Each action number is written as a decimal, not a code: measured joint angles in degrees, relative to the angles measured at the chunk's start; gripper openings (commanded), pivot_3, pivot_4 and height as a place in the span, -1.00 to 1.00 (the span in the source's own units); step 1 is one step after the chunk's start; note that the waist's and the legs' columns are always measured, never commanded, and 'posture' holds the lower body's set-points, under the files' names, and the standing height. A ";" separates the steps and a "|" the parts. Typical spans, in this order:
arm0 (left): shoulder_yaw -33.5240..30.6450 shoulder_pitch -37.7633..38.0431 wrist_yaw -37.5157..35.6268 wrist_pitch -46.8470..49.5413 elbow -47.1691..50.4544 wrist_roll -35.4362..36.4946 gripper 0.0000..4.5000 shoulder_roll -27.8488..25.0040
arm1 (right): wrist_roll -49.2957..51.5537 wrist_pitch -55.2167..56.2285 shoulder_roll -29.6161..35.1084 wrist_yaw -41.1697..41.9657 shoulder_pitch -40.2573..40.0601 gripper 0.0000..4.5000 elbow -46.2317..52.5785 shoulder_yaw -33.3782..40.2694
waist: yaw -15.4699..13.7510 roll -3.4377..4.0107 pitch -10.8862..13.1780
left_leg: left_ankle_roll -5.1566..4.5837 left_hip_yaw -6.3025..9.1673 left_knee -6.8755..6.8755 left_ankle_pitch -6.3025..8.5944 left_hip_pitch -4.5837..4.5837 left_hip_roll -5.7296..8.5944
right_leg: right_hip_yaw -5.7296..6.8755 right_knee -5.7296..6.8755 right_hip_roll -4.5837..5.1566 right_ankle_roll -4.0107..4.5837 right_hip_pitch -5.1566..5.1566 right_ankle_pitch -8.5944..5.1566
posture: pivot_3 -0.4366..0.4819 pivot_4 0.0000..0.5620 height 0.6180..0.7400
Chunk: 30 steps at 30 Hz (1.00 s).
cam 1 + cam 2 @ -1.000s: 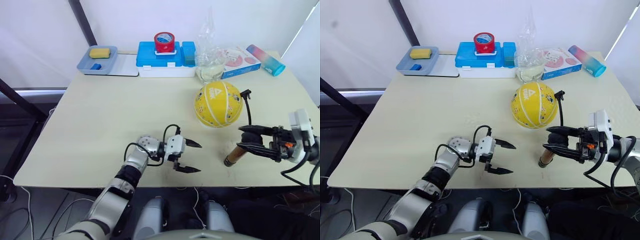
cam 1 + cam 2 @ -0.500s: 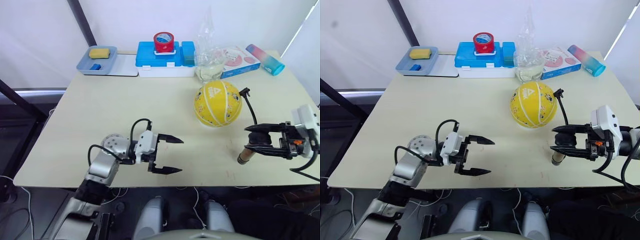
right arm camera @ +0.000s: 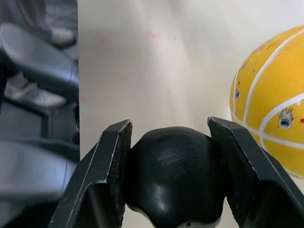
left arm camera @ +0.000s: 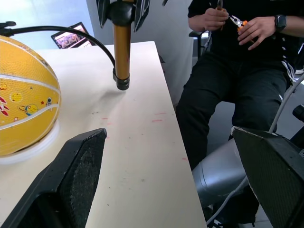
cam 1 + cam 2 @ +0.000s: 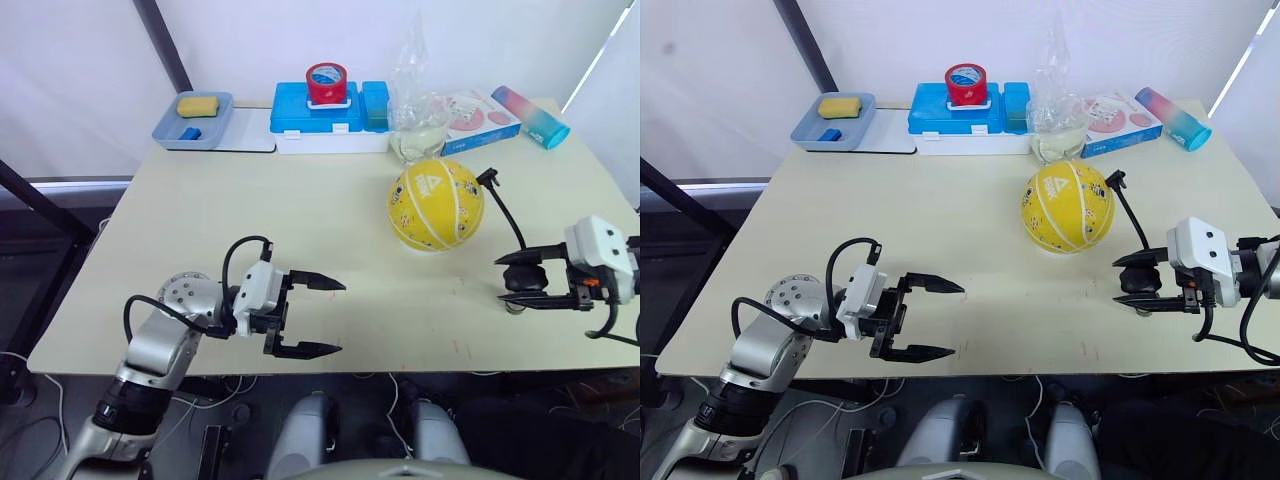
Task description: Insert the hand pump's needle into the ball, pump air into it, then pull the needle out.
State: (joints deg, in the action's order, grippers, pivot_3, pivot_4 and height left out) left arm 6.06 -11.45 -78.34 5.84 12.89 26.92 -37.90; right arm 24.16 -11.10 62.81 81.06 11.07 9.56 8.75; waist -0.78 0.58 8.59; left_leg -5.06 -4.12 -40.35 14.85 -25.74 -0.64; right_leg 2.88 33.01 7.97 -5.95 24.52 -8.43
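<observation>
The yellow ball [image 5: 435,205] rests on the table right of centre. The hand pump [image 4: 122,47] stands upright on the table to the ball's right, and my right gripper [image 5: 505,280] is shut on its black top cap [image 3: 173,175]. The pump's black hose [image 5: 508,222] arcs up to the small black fitting [image 5: 488,180] at the ball's upper right. The needle itself is too small to make out. My left gripper [image 5: 340,318] hovers open and empty near the front edge, well left of the ball.
Along the back edge are a blue tray with a yellow sponge [image 5: 195,118], a blue box with a red tape roll [image 5: 330,105], a clear plastic bag [image 5: 420,110], a printed box [image 5: 480,120] and a pink-blue bottle [image 5: 530,118]. A seated person [image 4: 237,47] is beyond the table's front edge, toward the right.
My left arm has drawn back to the left, away from the pump, its gripper still open. My right gripper has shifted right and stood the tilted pump upright.
</observation>
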 measured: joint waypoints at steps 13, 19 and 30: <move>-1.08 0.03 1.52 0.97 0.15 1.39 1.00 -0.98 | -9.85 13.86 1.13 3.24 2.17 -0.09 -7.99 -5.73 | 0.03 0.06 0.05 | 0.10 -0.01 0.00 -0.06 0.01 0.06 | 0.00 0.01 -0.04 0.00 -0.01 0.00 | -0.05 -0.47 0.99; -1.49 0.12 1.61 1.23 0.41 1.84 1.00 -1.52 | -14.00 17.27 0.58 1.08 3.63 -0.09 -9.63 -8.39 | 0.03 0.05 0.06 | 0.13 -0.02 0.00 -0.08 0.02 0.05 | 0.00 0.01 -0.04 0.00 -0.02 0.00 | -0.05 -0.47 0.99; -2.34 0.72 2.33 1.26 2.12 2.53 1.00 -2.80 | -21.04 24.35 -2.00 -3.89 5.50 -0.09 -14.72 -13.34 | -0.01 0.03 0.05 | 0.16 -0.01 0.00 -0.10 0.06 0.08 | 0.01 0.01 -0.04 -0.01 -0.08 0.00 | -0.05 -0.47 0.99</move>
State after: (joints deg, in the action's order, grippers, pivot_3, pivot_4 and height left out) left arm 3.72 -10.73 -76.01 7.09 15.01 29.45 -40.69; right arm 3.13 13.25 60.81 77.17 16.58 -5.17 -4.59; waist -0.79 0.61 8.64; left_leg -4.90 -4.14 -40.35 14.75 -25.67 -0.57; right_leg 2.89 33.03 7.92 -5.96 24.44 -8.43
